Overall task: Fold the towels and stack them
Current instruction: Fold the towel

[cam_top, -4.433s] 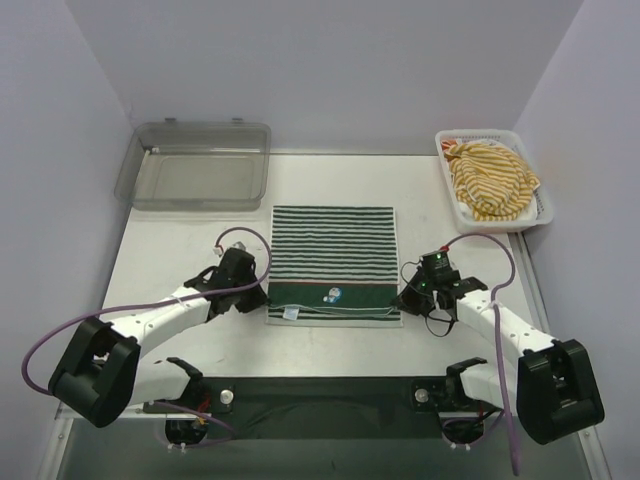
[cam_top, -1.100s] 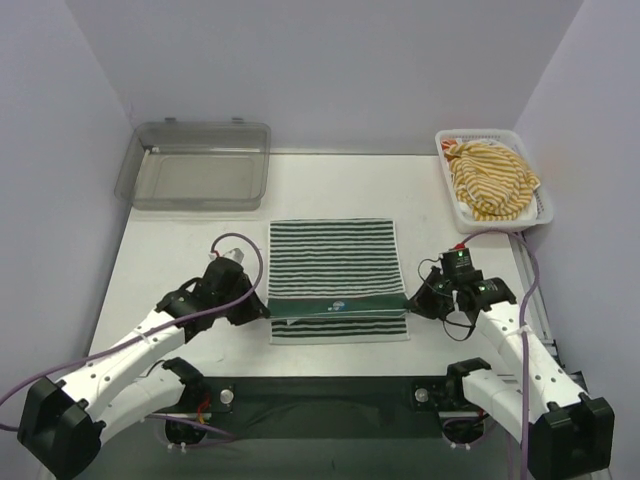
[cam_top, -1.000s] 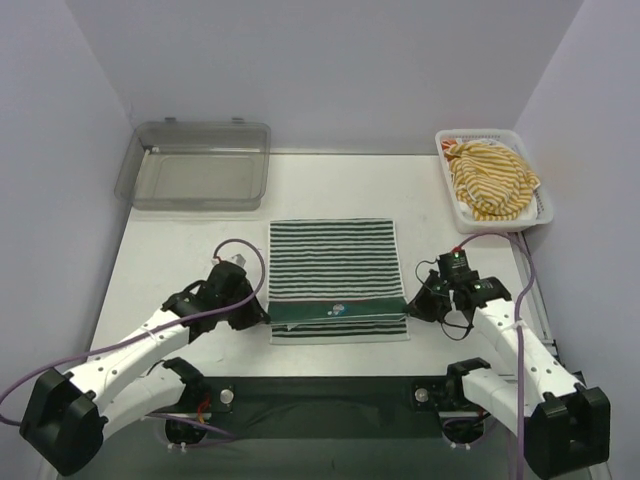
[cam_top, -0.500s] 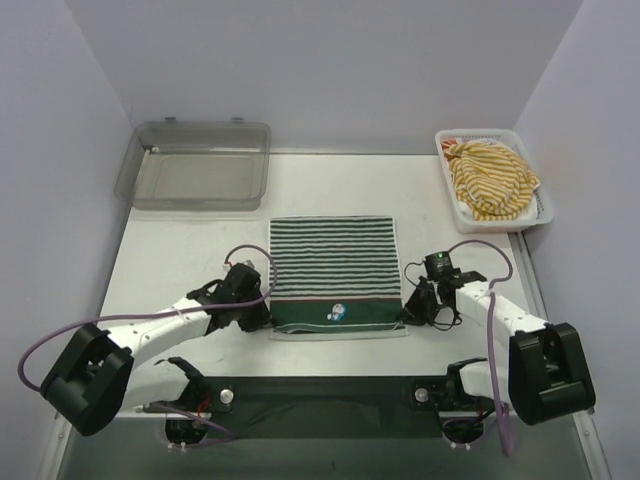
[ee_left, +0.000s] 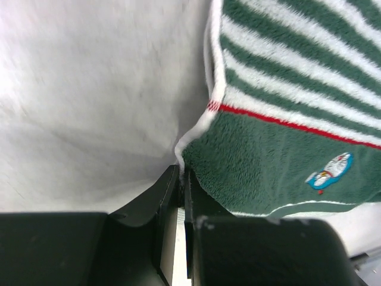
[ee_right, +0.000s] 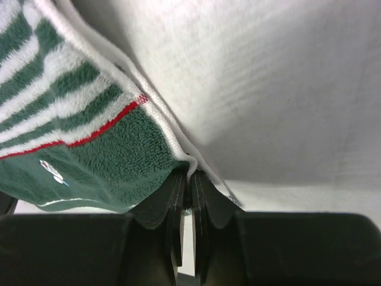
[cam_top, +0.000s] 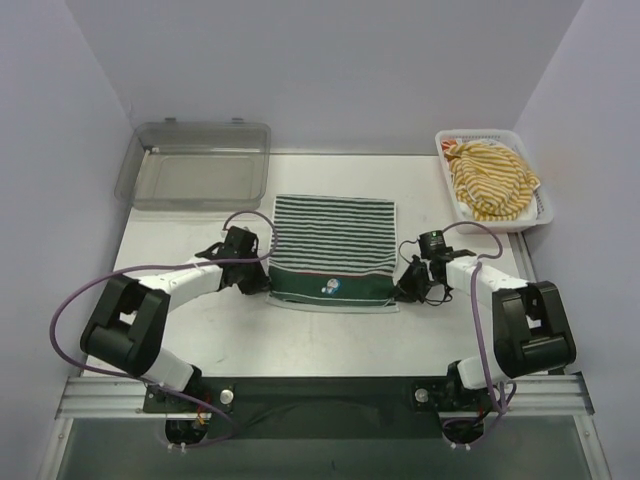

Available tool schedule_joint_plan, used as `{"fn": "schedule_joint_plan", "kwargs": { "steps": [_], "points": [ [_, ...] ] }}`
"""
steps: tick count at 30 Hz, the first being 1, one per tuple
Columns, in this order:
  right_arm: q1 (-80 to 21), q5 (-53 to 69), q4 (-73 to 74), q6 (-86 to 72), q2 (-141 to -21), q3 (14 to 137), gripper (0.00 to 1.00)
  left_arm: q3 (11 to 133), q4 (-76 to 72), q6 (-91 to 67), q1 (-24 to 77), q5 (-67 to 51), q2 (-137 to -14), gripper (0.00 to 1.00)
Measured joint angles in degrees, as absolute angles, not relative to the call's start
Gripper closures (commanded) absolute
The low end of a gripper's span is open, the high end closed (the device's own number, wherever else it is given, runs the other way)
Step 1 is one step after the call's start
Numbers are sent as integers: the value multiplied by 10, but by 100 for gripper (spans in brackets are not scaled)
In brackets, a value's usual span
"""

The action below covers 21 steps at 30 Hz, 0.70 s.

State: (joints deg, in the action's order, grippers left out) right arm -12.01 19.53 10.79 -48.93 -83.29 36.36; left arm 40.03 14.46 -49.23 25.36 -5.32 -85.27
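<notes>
- The left claw (ee_left: 181, 171) and right claw (ee_right: 189, 173) each clamp a corner of the green striped towel (cam_top: 335, 245).
- Best to lay both corners down level on the lower layer's near edge.

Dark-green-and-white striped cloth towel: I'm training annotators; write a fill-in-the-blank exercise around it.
The left gripper and right gripper each pinch a ____ of the dark-green-and-white striped cloth towel.
The yellow-and-white striped towel lies crumpled in the white plastic mesh ____.
The clear grey plastic tray sits at the white table's far ____ corner.
Answers: corner; basket; left
</notes>
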Motion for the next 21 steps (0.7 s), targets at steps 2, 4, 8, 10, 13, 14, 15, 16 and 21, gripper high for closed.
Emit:
{"fn": "schedule_joint_plan", "kwargs": {
  "steps": [2,4,8,10,13,14,15,16,21],
  "points": [
    [-117,186,106,-488,-839,373,100,424,155,-473,245,-44,-870,100],
    [-116,176,107,-485,-841,378,100,434,163,-460,242,-36,-875,100],
    [-112,167,111,-483,-839,380,100,424,174,-450,242,-34,-865,100],
    [-112,167,114,-483,-836,379,100,414,175,-448,242,-34,-853,100],
    [-112,168,118,-482,-827,379,100,408,184,-447,243,-35,-841,100],
    [-112,168,119,-481,-825,380,100,409,187,-446,243,-35,-839,100],
    [-112,168,123,-481,-823,382,100,412,191,-445,243,-35,-838,100],
    [-112,168,129,-480,-823,387,100,420,199,-442,242,-35,-838,100],
    [-106,161,171,-470,-823,461,100,514,246,-423,237,-31,-853,100]
  ]
}}
